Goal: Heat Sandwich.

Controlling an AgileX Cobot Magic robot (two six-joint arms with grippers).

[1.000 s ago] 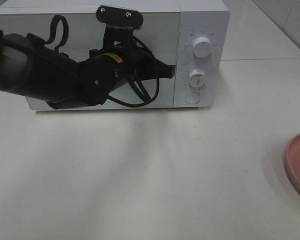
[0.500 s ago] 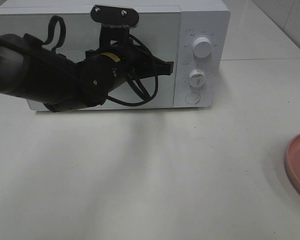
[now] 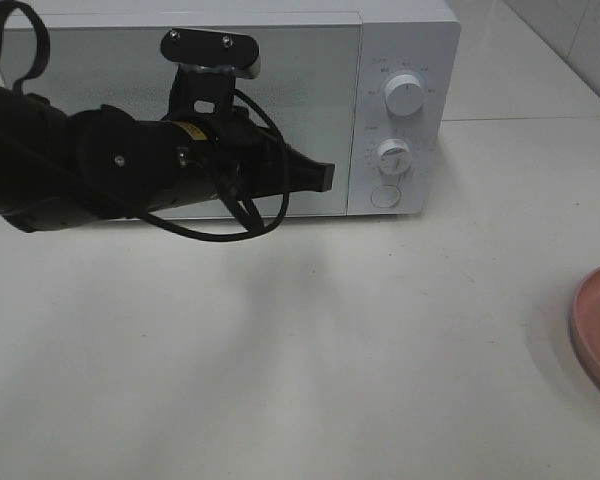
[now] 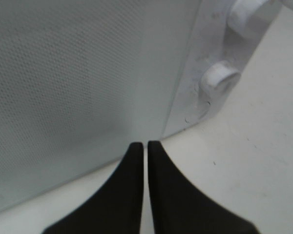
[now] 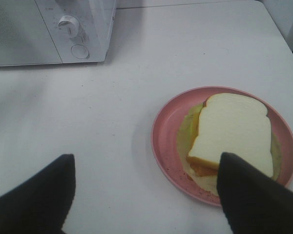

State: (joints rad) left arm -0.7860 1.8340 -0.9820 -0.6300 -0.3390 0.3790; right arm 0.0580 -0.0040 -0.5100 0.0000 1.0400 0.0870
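Observation:
The sandwich point(image 5: 234, 131), white bread with pale filling, lies on a round pink plate point(image 5: 162, 127) in the right wrist view. My right gripper point(image 5: 145, 157) hovers open just short of the plate, with nothing between its fingers. In the high view only the plate's rim point(image 3: 592, 330) and a sliver of the sandwich show, at the right edge. My left gripper point(image 3: 326, 176) is shut on nothing. Its black fingertips point(image 4: 136, 148) point at the lower right corner of the white microwave's point(image 3: 405, 30) closed door point(image 4: 78, 73).
The microwave has two round knobs point(image 3: 404, 95) point(image 3: 392, 155) and a round button point(image 3: 384, 194) on its right panel. The left arm's black body and cables point(image 3: 100, 175) cross in front of the door. A white tabletop point(image 3: 310, 360) stretches between microwave and plate.
The left arm has swung lower and back to the left, and its gripper tip dropped from mid-height on the door's right edge to its lower corner. The plate has not moved.

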